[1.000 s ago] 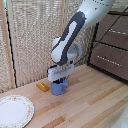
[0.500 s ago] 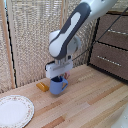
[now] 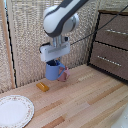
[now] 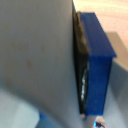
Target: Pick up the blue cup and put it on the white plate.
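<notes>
In the exterior view the glossy blue cup [image 3: 53,71] hangs above the wooden table, its handle toward the exterior view's right. My gripper [image 3: 52,61] reaches down onto its rim and is shut on it. The white plate [image 3: 14,110] with a speckled rim lies flat near the front at the exterior view's left, well away from the cup. The wrist view is blurred: a blue finger sits tight against the broad, grey-looking cup wall.
A small pink cup [image 3: 64,75] stands on the table just behind and below the blue one. A small orange block [image 3: 43,86] lies between the cups and the plate. A dark wooden drawer chest [image 3: 111,42] fills the exterior view's right. A woven screen [image 3: 25,40] stands behind.
The gripper has risen with the blue cup, lifting it off the table and slightly toward the exterior view's left. The pink cup now shows beside it.
</notes>
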Controlling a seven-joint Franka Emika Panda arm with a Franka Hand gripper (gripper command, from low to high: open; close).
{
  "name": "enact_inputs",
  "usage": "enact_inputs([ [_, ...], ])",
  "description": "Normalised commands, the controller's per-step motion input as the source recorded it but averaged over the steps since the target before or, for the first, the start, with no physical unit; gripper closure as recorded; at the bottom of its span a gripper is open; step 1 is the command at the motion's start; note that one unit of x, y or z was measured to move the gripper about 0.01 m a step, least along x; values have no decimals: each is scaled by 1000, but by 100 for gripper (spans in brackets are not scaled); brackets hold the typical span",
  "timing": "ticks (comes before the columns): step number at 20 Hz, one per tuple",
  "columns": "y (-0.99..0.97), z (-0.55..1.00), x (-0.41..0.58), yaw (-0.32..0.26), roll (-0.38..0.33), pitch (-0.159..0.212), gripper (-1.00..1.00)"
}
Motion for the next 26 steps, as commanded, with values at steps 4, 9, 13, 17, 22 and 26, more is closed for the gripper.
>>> enact_inputs([
  [4,911,297,174,-29,-11,23,100],
  [9,930,65,194,-33,-21,0,100],
  [13,919,0,294,-49,-24,0,100],
  [17,919,-19,330,-48,-25,0,100],
  [22,877,-206,344,-39,-63,2,100],
  [26,808,-396,286,-22,-138,27,100],
])
